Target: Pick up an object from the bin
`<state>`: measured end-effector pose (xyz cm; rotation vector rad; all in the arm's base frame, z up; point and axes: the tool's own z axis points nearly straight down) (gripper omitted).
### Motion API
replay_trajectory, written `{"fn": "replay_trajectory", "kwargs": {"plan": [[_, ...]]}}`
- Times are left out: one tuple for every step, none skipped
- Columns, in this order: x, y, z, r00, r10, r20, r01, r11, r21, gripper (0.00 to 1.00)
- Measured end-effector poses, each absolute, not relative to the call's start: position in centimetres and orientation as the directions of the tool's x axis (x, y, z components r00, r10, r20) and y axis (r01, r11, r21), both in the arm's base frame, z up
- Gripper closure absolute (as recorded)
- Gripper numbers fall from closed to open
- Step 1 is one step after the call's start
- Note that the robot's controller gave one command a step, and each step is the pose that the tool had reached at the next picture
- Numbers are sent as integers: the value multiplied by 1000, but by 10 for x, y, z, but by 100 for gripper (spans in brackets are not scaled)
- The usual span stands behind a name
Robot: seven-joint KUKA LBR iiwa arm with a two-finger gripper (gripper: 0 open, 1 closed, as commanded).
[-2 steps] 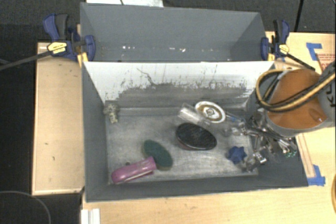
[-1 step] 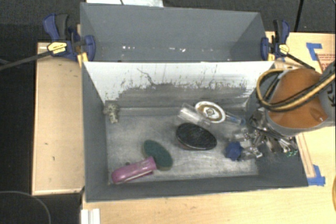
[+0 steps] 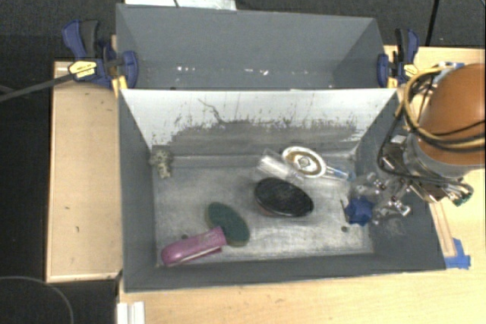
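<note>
Closest to the lens is the arm's orange-brown rounded cover at the right edge of the frame, ringed by dark and yellow cables. Below it and to the left, the metal hand hangs low inside the grey metal bin, over the lower right corner of the floor and close to the sloping right wall. Whether the hand is spread or pressed together cannot be told from this angle. A small blue object, blocky and irregular in outline, sits right at the hand's left tip, touching or nearly touching it. It cannot be told whether it is pinched or simply lies on the floor beside the hand.

Left of the blue object, and apart from it, a black round disc lies flat in the middle of the floor. Just above the disc, towards the back wall, is a white round cap with a yellow ring. A clear plastic piece lies against the cap's left side and reaches down to the disc's upper edge. In the lower left of the floor a pink elongated plastic thing lies nearly level, its right end touching a dark green oval pad. A small grey-tan lump rests well apart in the upper left corner of the floor.
</note>
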<state>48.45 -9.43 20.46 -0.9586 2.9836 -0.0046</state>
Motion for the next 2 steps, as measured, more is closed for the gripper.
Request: {"fn": "replay_trajectory", "kwargs": {"plan": [[543,-122,154,-742,-671,-4,-671,742,-2,100],[539,-124,215,-751,-660,-6,-660,751,-7,100]]}}
